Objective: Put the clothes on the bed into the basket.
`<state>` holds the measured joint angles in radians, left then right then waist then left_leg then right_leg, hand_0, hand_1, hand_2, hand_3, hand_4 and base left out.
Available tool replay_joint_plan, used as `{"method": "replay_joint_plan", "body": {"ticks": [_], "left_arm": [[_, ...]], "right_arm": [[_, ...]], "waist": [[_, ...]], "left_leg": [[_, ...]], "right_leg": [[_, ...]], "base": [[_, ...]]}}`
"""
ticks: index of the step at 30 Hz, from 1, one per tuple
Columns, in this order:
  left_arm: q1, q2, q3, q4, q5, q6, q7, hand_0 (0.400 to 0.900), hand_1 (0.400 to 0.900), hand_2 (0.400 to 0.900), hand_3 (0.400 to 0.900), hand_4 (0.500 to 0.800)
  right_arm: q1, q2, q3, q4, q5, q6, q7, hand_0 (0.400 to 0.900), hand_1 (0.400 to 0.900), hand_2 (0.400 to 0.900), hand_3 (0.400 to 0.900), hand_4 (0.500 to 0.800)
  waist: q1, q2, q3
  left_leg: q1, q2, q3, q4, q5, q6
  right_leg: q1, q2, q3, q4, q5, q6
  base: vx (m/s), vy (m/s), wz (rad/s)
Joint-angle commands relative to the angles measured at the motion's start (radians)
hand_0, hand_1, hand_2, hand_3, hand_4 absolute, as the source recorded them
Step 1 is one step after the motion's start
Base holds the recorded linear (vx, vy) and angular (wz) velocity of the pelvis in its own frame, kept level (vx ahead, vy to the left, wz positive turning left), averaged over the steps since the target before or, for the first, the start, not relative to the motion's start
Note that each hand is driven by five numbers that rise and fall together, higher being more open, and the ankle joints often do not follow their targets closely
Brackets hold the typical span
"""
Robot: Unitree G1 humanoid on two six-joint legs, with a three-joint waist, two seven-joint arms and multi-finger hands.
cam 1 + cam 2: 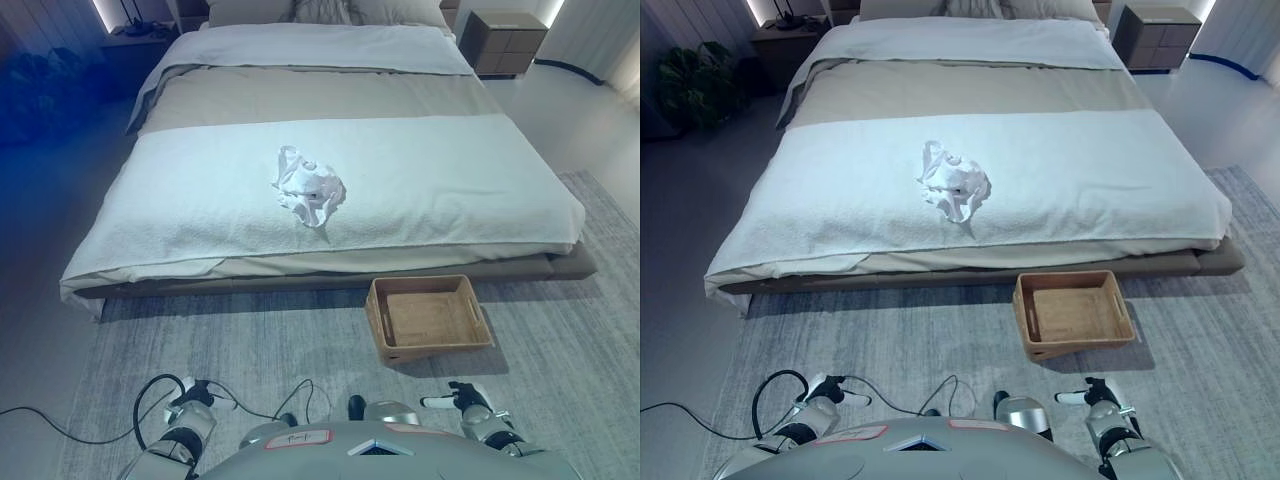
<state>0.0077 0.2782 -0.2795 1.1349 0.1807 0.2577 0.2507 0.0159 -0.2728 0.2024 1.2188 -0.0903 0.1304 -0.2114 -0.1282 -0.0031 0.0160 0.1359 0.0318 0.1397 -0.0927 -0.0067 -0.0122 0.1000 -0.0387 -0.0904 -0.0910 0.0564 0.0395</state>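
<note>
A crumpled white garment (308,186) lies on the white blanket in the middle of the bed (480,190). An empty wicker basket (428,318) stands on the rug just below the bed's front edge, right of centre. My left hand (190,405) is low at the bottom left, over the rug, holding nothing. My right hand (470,402) is low at the bottom right, near the basket's front, with fingers relaxed and empty. Both hands are far from the garment.
A grey rug (250,340) covers the floor in front of the bed. A wooden nightstand (505,42) stands at the back right, a dark side table (140,35) at the back left. A plant (700,85) stands at the left.
</note>
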Motion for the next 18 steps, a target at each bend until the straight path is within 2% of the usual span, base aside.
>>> {"method": "replay_joint_plan", "body": {"ticks": [1, 11, 15, 16, 17, 18], "left_arm": [[-0.075, 0.028, 0.019, 0.039, -0.002, -0.017, 0.017, 0.900, 0.900, 0.900, 0.900, 0.800], [-0.087, 0.040, 0.022, 0.037, 0.003, -0.016, 0.033, 0.900, 0.900, 0.900, 0.900, 0.800], [-0.100, 0.047, 0.010, 0.064, 0.018, -0.012, 0.038, 0.900, 0.900, 0.900, 0.900, 0.800], [-0.107, 0.051, 0.008, 0.064, 0.020, -0.011, 0.039, 0.900, 0.900, 0.900, 0.900, 0.800], [-0.113, 0.051, 0.005, 0.059, 0.020, -0.012, 0.040, 0.900, 0.900, 0.900, 0.900, 0.800], [-0.114, 0.055, 0.006, 0.051, 0.017, -0.012, 0.042, 0.900, 0.900, 0.900, 0.900, 0.800]], "right_arm": [[-0.086, -0.053, 0.025, 0.062, -0.031, 0.003, -0.022, 0.900, 0.900, 0.900, 0.900, 0.800], [-0.104, -0.057, 0.023, 0.059, -0.033, 0.002, -0.020, 0.900, 0.900, 0.900, 0.900, 0.800], [-0.122, -0.064, 0.014, 0.061, -0.027, 0.002, -0.022, 0.900, 0.900, 0.900, 0.900, 0.800], [-0.121, -0.066, 0.001, 0.054, -0.020, 0.000, -0.025, 0.900, 0.900, 0.900, 0.900, 0.800], [-0.121, -0.068, -0.007, 0.054, -0.012, -0.003, -0.027, 0.900, 0.900, 0.900, 0.900, 0.800], [-0.120, -0.071, -0.014, 0.051, -0.005, -0.004, -0.029, 0.900, 0.900, 0.900, 0.900, 0.800]], "waist": [[0.032, 0.011, 0.029], [0.037, 0.019, 0.049], [0.038, 0.025, 0.070], [0.032, 0.031, 0.083], [0.026, 0.034, 0.095], [0.019, 0.033, 0.114]], "left_leg": [[0.039, -0.016, 0.031, 0.005, -0.055, -0.001], [0.018, -0.038, 0.035, 0.005, -0.054, 0.029], [-0.012, -0.054, 0.034, 0.037, -0.069, 0.056], [-0.015, -0.065, 0.024, 0.051, -0.081, 0.073], [-0.010, -0.072, 0.016, 0.057, -0.087, 0.085], [-0.006, -0.084, 0.010, 0.059, -0.087, 0.095]], "right_leg": [[0.002, 0.004, 0.033, 0.004, -0.031, 0.049], [-0.038, -0.003, 0.066, 0.022, -0.025, 0.054], [-0.113, -0.010, 0.077, 0.149, -0.063, 0.058], [-0.155, -0.013, 0.081, 0.258, -0.078, 0.066], [-0.200, -0.021, 0.083, 0.365, -0.072, 0.069], [-0.254, -0.028, 0.091, 0.470, -0.019, 0.073]], "base": [[0.01, 0.011, -0.05], [0.00, 0.057, -0.13], [0.02, 0.148, -0.07], [0.05, 0.194, 0.05], [0.03, 0.275, 0.17], [-0.02, 0.219, 0.25]]}}
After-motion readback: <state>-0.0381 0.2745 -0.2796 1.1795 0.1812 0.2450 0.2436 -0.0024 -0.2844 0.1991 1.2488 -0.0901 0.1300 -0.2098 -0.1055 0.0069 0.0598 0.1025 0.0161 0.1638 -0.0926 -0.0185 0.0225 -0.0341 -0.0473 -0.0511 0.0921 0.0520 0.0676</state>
